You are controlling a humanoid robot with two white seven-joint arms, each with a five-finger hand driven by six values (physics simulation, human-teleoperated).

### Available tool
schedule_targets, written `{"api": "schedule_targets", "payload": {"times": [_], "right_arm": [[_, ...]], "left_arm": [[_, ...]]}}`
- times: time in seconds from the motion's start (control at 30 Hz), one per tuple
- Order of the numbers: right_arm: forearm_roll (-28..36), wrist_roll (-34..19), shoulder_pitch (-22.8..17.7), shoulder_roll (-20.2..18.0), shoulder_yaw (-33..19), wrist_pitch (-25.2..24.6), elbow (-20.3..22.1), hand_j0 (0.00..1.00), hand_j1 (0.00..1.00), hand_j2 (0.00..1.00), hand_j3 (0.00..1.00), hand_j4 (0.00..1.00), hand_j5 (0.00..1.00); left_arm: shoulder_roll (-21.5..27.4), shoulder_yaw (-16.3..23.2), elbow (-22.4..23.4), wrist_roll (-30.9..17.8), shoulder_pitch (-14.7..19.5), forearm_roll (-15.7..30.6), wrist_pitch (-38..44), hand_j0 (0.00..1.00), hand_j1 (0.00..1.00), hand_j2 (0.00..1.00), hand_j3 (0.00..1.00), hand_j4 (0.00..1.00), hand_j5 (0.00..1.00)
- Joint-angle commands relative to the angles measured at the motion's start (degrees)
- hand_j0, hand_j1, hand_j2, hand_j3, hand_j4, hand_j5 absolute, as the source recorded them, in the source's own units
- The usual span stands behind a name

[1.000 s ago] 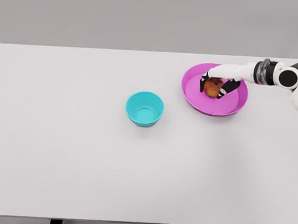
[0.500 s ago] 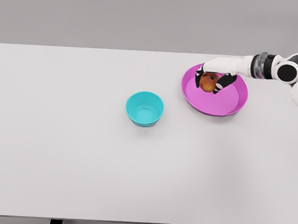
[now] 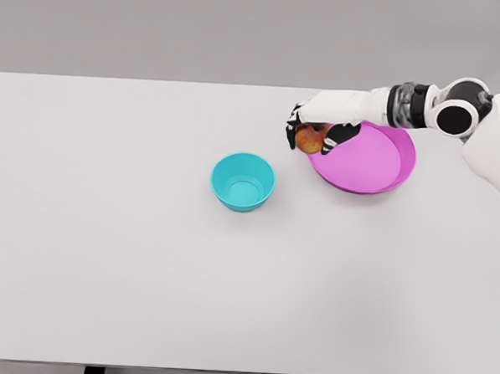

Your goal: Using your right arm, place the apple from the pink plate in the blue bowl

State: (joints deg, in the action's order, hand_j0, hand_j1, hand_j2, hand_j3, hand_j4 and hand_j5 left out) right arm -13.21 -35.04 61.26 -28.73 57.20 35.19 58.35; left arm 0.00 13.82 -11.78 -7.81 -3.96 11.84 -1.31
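My right hand [image 3: 312,132] is shut on the red-orange apple [image 3: 309,139] and holds it in the air over the left rim of the pink plate [image 3: 369,164]. The white right arm reaches in from the right edge. The blue bowl [image 3: 243,181] stands on the white table, to the lower left of the hand and apart from it. It holds nothing that I can see. My left arm is out of the picture.
The white table [image 3: 145,265] spans the whole view, with its front edge near the bottom. A grey wall stands behind the far edge.
The right hand has lifted the apple off the pink plate and carried it left, past the plate's left rim toward the bowl.
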Motion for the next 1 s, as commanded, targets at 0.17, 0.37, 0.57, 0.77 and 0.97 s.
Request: {"api": "schedule_targets", "payload": {"times": [0.17,0.37,0.57,0.77,0.97], "right_arm": [[0.4,0.0,0.0,0.2,1.1,-0.2,7.8,0.45,0.45,0.45,0.45,0.45,0.45],[0.4,0.0,0.0,0.1,2.3,-0.2,12.8,0.45,0.45,0.45,0.45,0.45,0.45],[0.4,0.0,0.1,0.3,3.8,-0.2,15.2,0.45,0.45,0.45,0.45,0.45,0.45],[-0.1,0.0,0.3,2.2,5.0,-0.2,14.3,0.45,0.45,0.45,0.45,0.45,0.45],[-0.4,0.0,0.5,3.6,5.1,-0.2,13.3,0.45,0.45,0.45,0.45,0.45,0.45]], "left_arm": [[0.0,0.0,0.0,0.0,0.0,0.0,0.0,1.0,1.0,1.0,1.0,1.0,1.0],[0.0,0.1,0.0,0.0,0.0,0.0,0.1,1.0,1.0,1.0,1.0,1.0,1.0],[0.0,0.0,0.0,0.0,0.0,0.0,0.1,1.0,1.0,1.0,1.0,1.0,1.0],[0.0,0.1,0.0,0.0,0.0,0.0,0.0,1.0,1.0,1.0,1.0,1.0,1.0],[0.0,0.1,0.0,0.0,0.0,0.0,0.0,1.0,1.0,1.0,1.0,1.0,1.0]]}}
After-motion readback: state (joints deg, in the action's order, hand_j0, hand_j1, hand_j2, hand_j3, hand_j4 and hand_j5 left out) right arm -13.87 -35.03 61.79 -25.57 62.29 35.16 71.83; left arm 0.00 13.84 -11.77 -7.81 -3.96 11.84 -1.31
